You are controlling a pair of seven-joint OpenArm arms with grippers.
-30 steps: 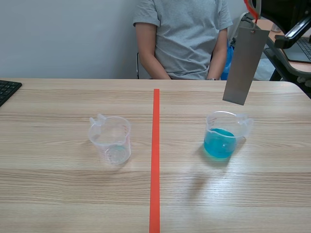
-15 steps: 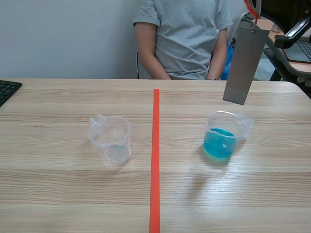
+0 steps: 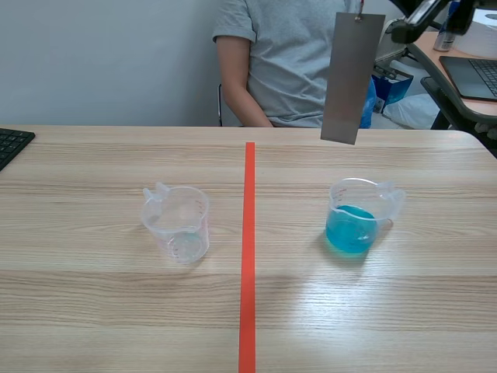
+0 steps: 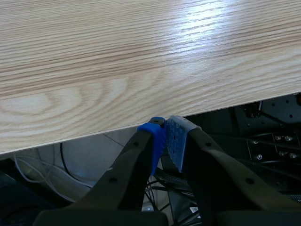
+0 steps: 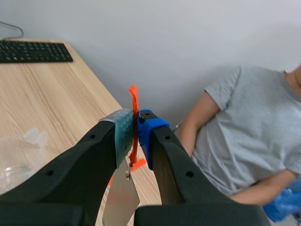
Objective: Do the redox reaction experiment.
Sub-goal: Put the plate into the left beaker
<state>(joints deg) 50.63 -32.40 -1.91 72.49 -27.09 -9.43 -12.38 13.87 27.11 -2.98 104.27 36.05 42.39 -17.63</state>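
Note:
A grey metal strip [image 3: 352, 77] hangs in the air above and behind the beaker of blue liquid [image 3: 356, 218], right of the orange line. In the right wrist view my right gripper [image 5: 135, 123] is shut on the orange tie [image 5: 133, 101] at the strip's top, and the strip [image 5: 120, 201] dangles below the fingers. An empty clear beaker [image 3: 177, 223] stands left of the line; a blurred clear beaker [image 5: 18, 159] also shows in the right wrist view. My left gripper [image 4: 165, 134] is shut on nothing, low at the table's near edge. Only part of my right gripper shows in the scene view.
A person in a grey T-shirt [image 3: 291, 58] sits across the table. A black keyboard [image 3: 12, 143] lies at the far left edge. An orange tape line [image 3: 248, 256] runs down the middle of the table [image 3: 101, 311]. Desks and equipment crowd the far right [image 3: 466, 70].
The hanging metal strip has risen and swung left, from beside the blue beaker's right side to higher and above its left side. The beakers have not moved.

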